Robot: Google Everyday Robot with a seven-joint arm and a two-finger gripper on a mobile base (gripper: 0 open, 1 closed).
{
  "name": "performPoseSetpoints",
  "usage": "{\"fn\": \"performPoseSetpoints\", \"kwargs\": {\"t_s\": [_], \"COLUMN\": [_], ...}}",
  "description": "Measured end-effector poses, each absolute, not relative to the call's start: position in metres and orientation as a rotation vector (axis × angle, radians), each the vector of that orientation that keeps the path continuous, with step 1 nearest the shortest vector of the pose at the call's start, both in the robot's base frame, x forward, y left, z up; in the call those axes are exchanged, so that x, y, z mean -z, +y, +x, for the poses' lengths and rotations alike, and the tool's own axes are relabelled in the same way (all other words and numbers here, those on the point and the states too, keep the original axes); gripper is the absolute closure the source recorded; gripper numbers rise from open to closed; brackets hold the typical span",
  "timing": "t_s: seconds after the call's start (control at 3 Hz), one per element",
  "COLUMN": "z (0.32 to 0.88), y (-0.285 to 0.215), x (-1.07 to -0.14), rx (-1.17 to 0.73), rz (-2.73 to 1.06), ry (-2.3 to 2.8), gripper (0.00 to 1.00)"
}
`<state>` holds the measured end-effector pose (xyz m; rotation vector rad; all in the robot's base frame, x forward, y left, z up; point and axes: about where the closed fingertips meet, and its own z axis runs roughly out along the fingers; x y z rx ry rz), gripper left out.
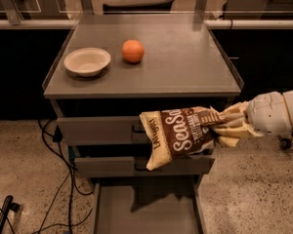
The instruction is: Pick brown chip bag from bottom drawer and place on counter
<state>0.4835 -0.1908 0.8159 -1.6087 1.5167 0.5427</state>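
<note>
Grey table (185, 67) carries bowl (87, 61) and orange (133, 50) on its left half. Pincer (223, 126), clenched on the brown chip bag (178, 135), hangs just below the table's front-right edge, above the open bottom drawer (146, 213). You'd best lift clear of the table's front edge first, then set down on its bare right side.

The gripper (225, 126), right of the cabinet (100, 130), grips the bag (180, 133) at its left; drawer (146, 214) below-left; bowl (87, 61) and orange (133, 51) on the table (185, 57) up-left.

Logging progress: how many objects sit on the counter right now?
2: a bowl at left, an orange beside it. The gripper, right of the drawers, holds the brown chip bag below the counter.
</note>
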Motion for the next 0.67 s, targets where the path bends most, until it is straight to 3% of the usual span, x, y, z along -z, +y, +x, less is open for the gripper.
{"fn": "performPoseSetpoints", "kwargs": {"t_s": [0.67], "z": [0.489], "y": [-0.182], "x": [-0.829], "rx": [-0.549], "rz": [-1.636], "ry": [1.477], "gripper": [1.0]}}
